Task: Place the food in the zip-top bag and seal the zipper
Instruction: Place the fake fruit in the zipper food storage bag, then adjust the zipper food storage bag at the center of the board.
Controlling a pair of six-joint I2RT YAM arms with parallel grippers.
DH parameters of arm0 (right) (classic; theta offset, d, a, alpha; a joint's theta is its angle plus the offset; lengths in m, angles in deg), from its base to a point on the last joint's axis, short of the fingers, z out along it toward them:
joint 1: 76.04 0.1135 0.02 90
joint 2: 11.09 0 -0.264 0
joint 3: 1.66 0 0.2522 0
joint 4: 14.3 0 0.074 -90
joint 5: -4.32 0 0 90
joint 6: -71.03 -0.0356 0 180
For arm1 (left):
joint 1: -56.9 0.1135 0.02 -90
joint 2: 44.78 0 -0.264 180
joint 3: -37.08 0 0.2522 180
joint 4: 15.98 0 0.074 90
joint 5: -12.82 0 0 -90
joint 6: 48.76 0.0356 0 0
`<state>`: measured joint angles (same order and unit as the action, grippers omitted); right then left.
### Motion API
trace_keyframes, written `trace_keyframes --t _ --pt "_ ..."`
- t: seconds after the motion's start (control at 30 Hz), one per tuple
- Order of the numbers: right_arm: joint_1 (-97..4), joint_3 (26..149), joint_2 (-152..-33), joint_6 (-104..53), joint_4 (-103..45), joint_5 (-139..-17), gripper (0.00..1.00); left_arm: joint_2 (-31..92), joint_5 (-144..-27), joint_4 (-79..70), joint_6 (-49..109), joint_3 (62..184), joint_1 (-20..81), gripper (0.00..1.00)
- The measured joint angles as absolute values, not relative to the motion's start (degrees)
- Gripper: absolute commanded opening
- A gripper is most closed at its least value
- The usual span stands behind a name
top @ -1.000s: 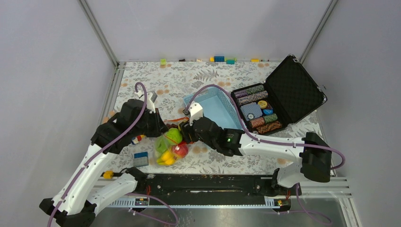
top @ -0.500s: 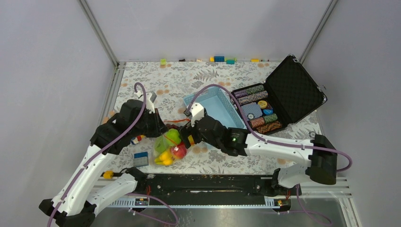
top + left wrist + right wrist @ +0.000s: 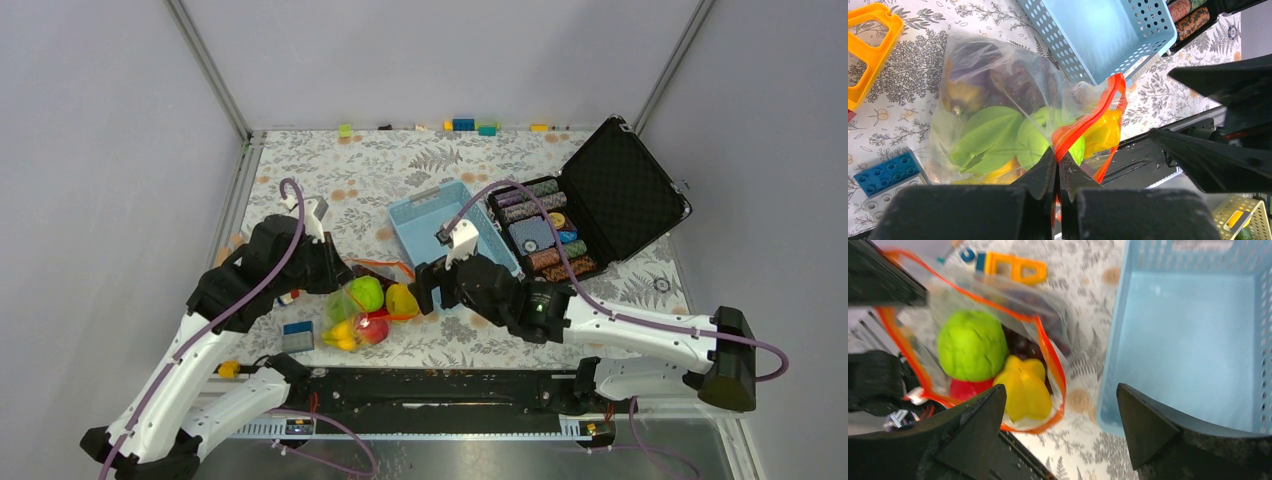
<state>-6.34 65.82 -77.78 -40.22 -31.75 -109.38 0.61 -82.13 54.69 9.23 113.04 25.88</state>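
Left end effector [image 3: 1058, 161] is pressed together, pinching the zipper [image 3: 1087, 119] of the zip-top bag [image 3: 998, 75]. The bag's slumped on the bench [image 3: 330, 170] just beside the blue basket [image 3: 1188, 340], food [image 3: 993, 142] already inside and mouth gaping. Right end effector [image 3: 1061, 390] is spread wide just right of the bag, gripping nothing

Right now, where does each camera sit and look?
Top external: above and behind, looking down on the table; both arms show.
Left wrist: on left arm, facing the clear crinkly bag of toy food; left gripper pinches its orange-red zipper.
Right wrist: on right arm, facing the bag's mouth; right gripper open.
Both wrists share the bag and light-blue plastic basket.
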Motion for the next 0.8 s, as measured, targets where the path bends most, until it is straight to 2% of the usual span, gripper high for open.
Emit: trace_keyframes --t 0.17,0.8 --pt "-6.3 61.1 -78.3 -44.9 -34.5 -108.4 0.74 0.3 -82.1 54.6 9.2 113.0 25.9 0.0" --pt "-6.3 60.9 -87.6 -51.1 -31.2 -106.0 0.59 -0.4 -82.2 54.7 9.3 112.1 25.9 0.0"
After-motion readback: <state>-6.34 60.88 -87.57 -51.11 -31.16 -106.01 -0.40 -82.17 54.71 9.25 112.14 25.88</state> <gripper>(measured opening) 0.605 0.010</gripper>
